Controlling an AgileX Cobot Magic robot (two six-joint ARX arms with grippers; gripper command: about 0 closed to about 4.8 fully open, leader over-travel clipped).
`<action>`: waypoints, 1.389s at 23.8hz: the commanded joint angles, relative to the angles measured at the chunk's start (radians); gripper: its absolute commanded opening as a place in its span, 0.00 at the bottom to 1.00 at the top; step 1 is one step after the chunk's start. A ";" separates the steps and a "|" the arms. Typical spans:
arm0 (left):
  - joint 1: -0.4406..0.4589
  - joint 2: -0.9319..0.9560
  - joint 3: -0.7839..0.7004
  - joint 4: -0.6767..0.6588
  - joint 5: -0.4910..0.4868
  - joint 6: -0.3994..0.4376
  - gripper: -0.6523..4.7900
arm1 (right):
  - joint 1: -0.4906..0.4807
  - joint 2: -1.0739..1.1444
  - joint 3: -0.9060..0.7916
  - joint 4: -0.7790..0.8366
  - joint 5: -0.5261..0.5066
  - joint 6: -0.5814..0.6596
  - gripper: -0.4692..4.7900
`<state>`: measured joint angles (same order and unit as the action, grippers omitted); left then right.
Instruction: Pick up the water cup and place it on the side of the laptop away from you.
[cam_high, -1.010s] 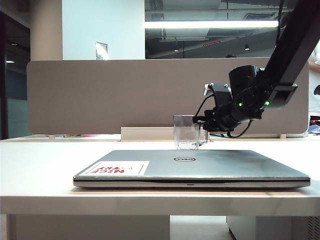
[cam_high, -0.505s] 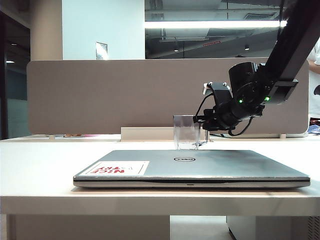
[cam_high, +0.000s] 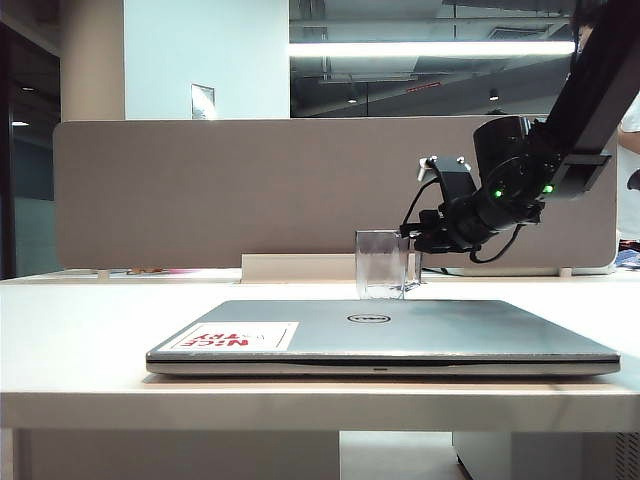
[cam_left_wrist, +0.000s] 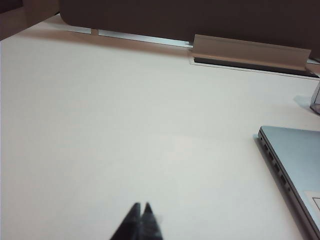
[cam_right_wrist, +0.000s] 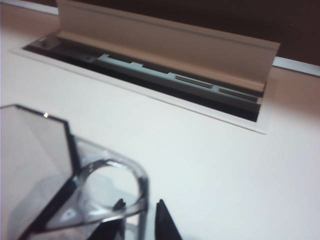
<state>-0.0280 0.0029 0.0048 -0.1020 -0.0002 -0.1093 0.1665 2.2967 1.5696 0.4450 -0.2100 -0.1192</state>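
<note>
Right wrist view puts the right gripper (cam_right_wrist: 139, 220) at the handle (cam_right_wrist: 116, 187) of the water cup (cam_right_wrist: 47, 165): two dark fingertips straddle the clear loop with a gap between them, and it cannot be told from this whether they pinch it or have let go. Taking the cup by its handle makes sense, since the loop is slim enough to fit between the jaws. From the exterior view, the right gripper (cam_high: 418, 238) reaches in from the right, its arm angled down from above, so it clears the lid of the laptop (cam_high: 385, 335). The water cup (cam_high: 382, 264) stands upright beyond the laptop's far edge, the side the task names, apparently on the table (cam_high: 80, 330). Over bare table to the left of the laptop, the left gripper (cam_left_wrist: 140, 212) hangs with its tips together, taking no part.
</note>
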 joint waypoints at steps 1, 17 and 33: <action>-0.002 0.001 0.003 0.005 0.001 -0.003 0.11 | -0.003 -0.008 0.006 -0.049 -0.049 -0.031 0.27; -0.002 0.001 0.003 0.005 0.001 -0.003 0.11 | -0.012 -0.080 0.006 -0.269 -0.053 -0.100 0.28; -0.002 0.001 0.003 0.004 0.001 -0.003 0.11 | -0.142 -0.361 0.003 -0.685 0.055 -0.091 0.09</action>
<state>-0.0280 0.0029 0.0048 -0.1024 -0.0006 -0.1093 0.0410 1.9598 1.5703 -0.2131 -0.1581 -0.2134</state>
